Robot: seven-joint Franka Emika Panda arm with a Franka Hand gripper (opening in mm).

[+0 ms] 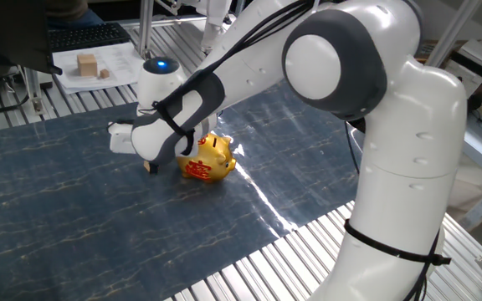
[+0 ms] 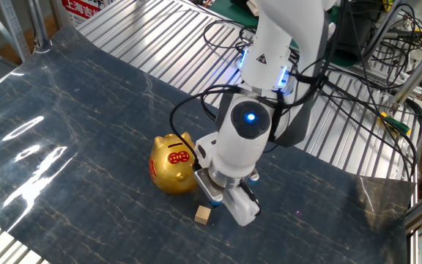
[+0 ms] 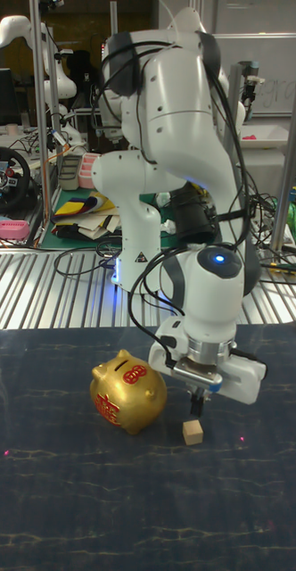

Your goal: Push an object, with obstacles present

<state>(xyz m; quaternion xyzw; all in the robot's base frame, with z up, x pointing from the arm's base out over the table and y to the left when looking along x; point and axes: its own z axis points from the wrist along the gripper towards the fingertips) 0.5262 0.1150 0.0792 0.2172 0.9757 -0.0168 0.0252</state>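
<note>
Dark blue, marble-veined sheeting covers your bench (image 2: 72,125), glossy enough to throw white glare, and ribbed metal slats frame it on two opposite sides. Cables and lab clutter fill the background.

Your end effector (image 3: 196,406) hangs low over the sheet, its dark fingertips pointing down under the smooth white wrist housing with a glowing blue light. The fingers are pressed together; they look narrow and hold nothing.

Just below and in front of the end effector sits the wooden cube (image 3: 193,433), tiny, plain, light tan, with crisp edges, resting flat on the sheet. In the tall fixed view a small gap shows between the fingertips and the cube's top. In one fixed view the cube (image 1: 150,167) is mostly hidden behind the wrist.

Just beside the end effector, on the side toward the bright glare, stands the piggy bank (image 2: 173,164): rounded, shiny gold, with red markings and a coin slot on its back. It sits close to the cube but apart from it.
</note>
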